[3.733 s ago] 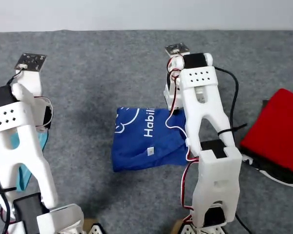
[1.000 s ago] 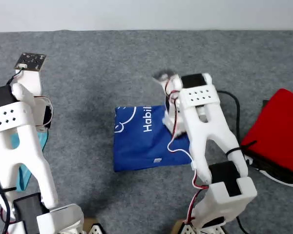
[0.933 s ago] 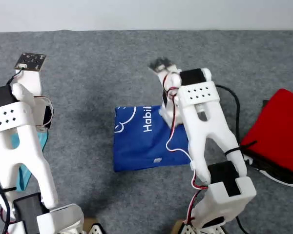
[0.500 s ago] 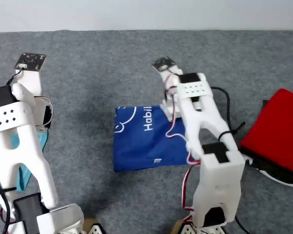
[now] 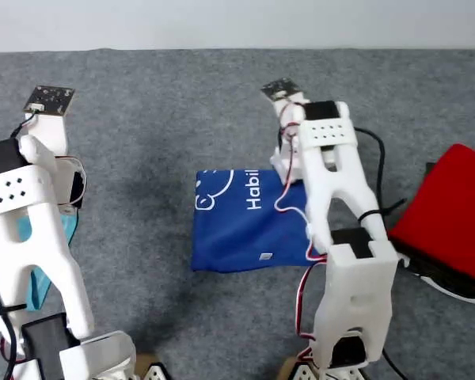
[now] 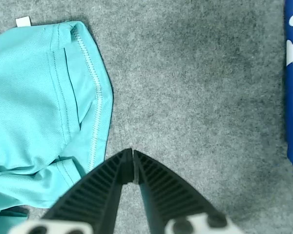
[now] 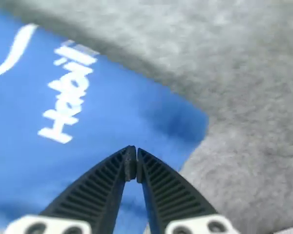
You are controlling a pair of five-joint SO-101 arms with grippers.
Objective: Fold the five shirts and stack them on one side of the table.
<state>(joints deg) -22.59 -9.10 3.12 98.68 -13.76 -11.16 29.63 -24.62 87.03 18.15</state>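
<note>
Blue shirt (image 5: 249, 222) lies folded mid-bench (image 5: 158, 103), print up. Right claw (image 7: 131, 161) closed tight, tip over shirt's far corner on side toward red shirt (image 5: 451, 214); no fabric seen between jaws. Left claw (image 6: 132, 163) closed, empty, over bare bench beside crumpled teal shirt (image 6: 34, 97). Step, likely: moving folded blue shirt to red-topped stack at bench edge. Next move calls for sure hold on corner, then low sideways carry without opening fold.
</note>
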